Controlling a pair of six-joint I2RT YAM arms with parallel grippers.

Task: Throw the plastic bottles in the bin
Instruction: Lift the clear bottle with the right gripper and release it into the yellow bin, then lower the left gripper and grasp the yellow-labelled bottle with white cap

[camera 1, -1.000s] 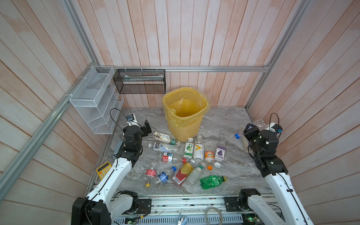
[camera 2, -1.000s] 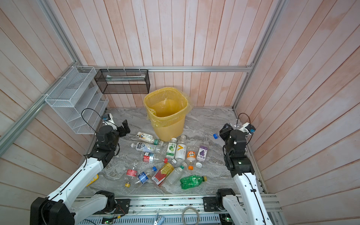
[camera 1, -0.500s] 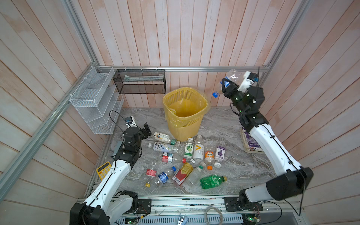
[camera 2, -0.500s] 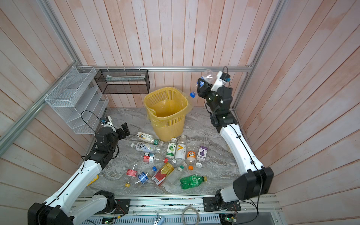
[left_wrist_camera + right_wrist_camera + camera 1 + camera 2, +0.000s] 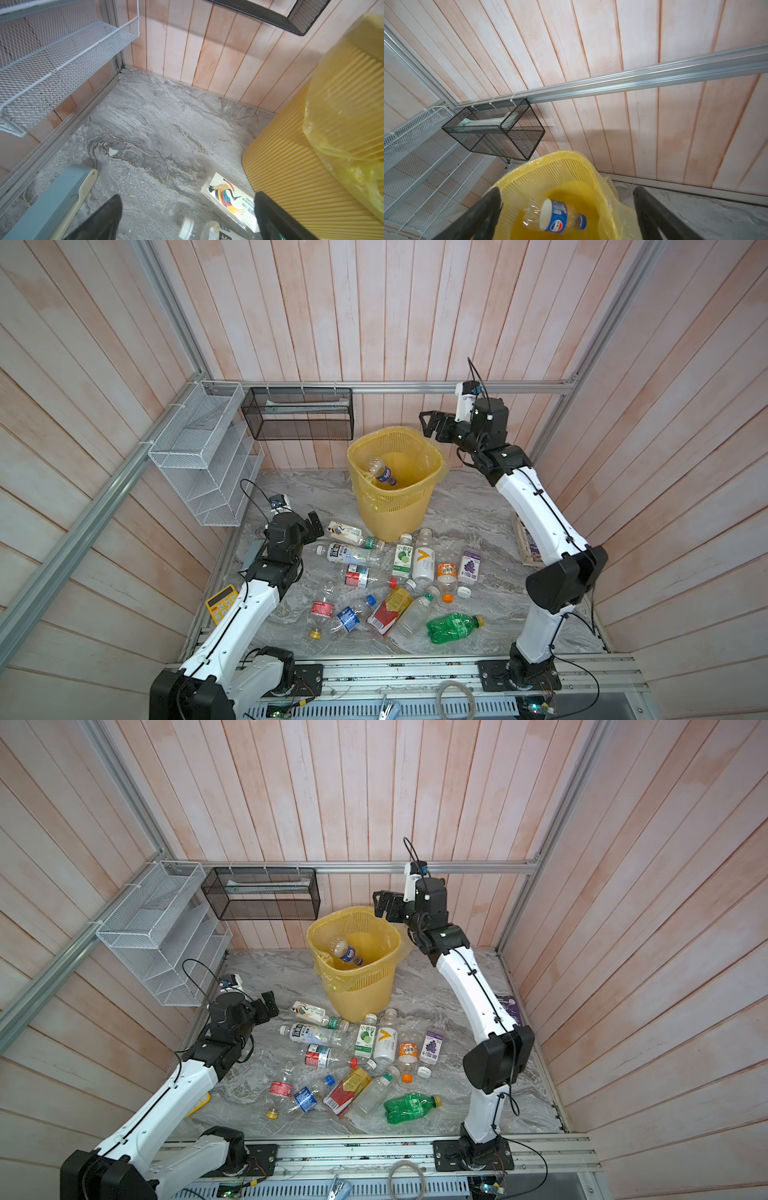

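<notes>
On the surface [image 5: 469,510]: grey marbled slab, bottles [image 5: 423,564] strewn lying in front of the bin [image 5: 395,514].
Room: pale wooden plank walls [image 5: 374,323], aluminium rail [image 5: 395,386]; white rack [image 5: 199,456] and black basket [image 5: 299,418] hang near the back-left corner.
Bin: stands by the back wall, one blue-labelled bottle [image 5: 384,475] inside.
Right claw [image 5: 432,427]: released, empty, above the bin's rim.
Left claw [image 5: 314,526]: released, empty, low beside the bottles.

The white-and-black right arm reaches high and forward, elbow bent, its black parallel-jaw right gripper [image 5: 432,426] spread wide and empty. The matching left arm stays low, its black left gripper [image 5: 312,525] likewise gaping, nothing between its fingers.
</notes>
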